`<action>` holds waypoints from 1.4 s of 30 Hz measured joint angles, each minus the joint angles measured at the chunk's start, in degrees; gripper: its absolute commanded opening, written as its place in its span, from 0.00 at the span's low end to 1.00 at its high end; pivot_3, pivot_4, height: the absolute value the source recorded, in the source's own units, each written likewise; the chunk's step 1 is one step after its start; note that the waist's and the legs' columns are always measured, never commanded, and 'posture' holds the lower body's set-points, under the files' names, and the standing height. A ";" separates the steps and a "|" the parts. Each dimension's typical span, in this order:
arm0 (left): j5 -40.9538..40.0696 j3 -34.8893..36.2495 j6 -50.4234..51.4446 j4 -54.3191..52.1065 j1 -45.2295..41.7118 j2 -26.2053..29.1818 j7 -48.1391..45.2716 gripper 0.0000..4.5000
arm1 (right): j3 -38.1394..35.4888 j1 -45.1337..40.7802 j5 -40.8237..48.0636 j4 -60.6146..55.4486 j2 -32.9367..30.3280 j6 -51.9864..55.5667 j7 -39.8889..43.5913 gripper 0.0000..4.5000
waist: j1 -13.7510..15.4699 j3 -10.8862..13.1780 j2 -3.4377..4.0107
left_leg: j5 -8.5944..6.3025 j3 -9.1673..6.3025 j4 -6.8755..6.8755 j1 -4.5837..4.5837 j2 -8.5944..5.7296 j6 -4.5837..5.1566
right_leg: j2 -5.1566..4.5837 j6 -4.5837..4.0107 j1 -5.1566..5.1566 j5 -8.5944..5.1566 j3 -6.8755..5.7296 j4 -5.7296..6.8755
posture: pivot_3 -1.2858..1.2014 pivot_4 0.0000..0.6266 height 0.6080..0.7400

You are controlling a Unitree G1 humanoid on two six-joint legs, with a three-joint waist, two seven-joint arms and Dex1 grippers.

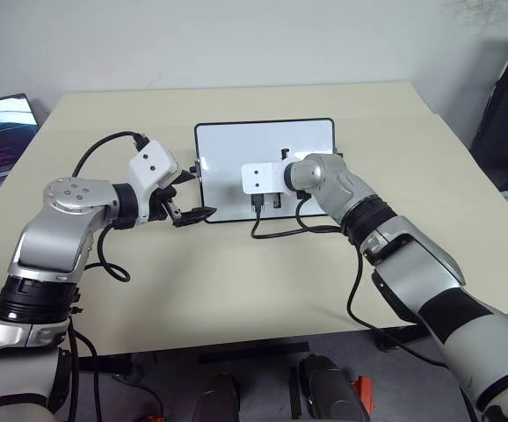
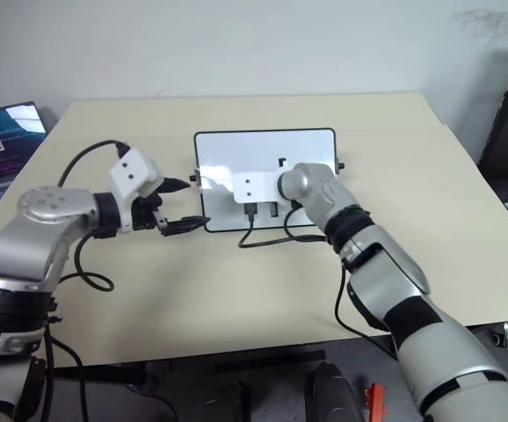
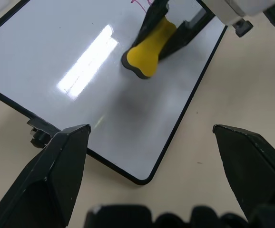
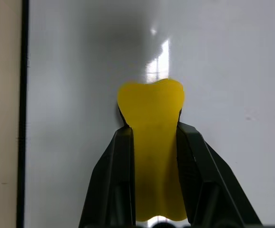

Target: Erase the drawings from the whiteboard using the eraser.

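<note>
The wiping step looks to be under way. The right gripper [image 4: 152,142] is clenched on the eraser [image 4: 152,137], its two black fingers pinching the yellow block at its narrow waist, with the dark underside pressed to the whiteboard [image 1: 236,145]. In the head views the board lies flat at the centre of the frame on the tan surface [image 1: 236,281], and the right arm reaches over its lower middle.

In the left wrist view a trace of reddish drawings [image 3: 138,2] shows at the top edge, just beyond the eraser; the rest of the white face seen there looks clean. Whether other marks remain under the arm cannot be told.

The left gripper [image 1: 184,200] hangs released at the board's lower left corner, one fingertip at the frame, though I cannot tell whether it actually touches.

The next move, as I judge it, calls for sliding the eraser over that red trace while keeping it flat and pressed down, with the left gripper steadying the board against slipping.
</note>
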 measured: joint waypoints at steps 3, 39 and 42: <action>-0.01 0.00 0.00 0.00 0.01 0.01 0.01 1.00 | -0.06 -0.11 -0.04 0.03 0.02 0.34 -0.17 0.18 | 0.08 0.00 0.00 | 0.00 -0.01 0.00 0.00 0.01 0.00 | 0.01 0.00 0.00 0.00 0.00 0.00 | 0.52 0.24 1.00; -2.42 0.09 0.33 -0.66 -1.45 3.70 -5.81 1.00 | -18.24 19.19 19.39 -33.30 -37.63 12.12 25.50 0.18 | 1.90 0.07 0.05 | -0.11 0.12 -0.05 -0.36 0.03 -0.05 | -0.04 0.00 -0.14 -0.04 -0.03 -0.39 | 0.52 0.24 1.00; -2.17 -0.08 0.12 -0.55 -2.00 3.62 -6.15 1.00 | -18.57 19.18 18.19 -32.51 -39.68 10.89 24.12 0.18 | 1.43 0.07 0.05 | -0.11 0.18 -0.07 -0.26 0.05 -0.05 | -0.02 0.02 -0.13 -0.07 0.03 -0.37 | 0.52 0.24 1.00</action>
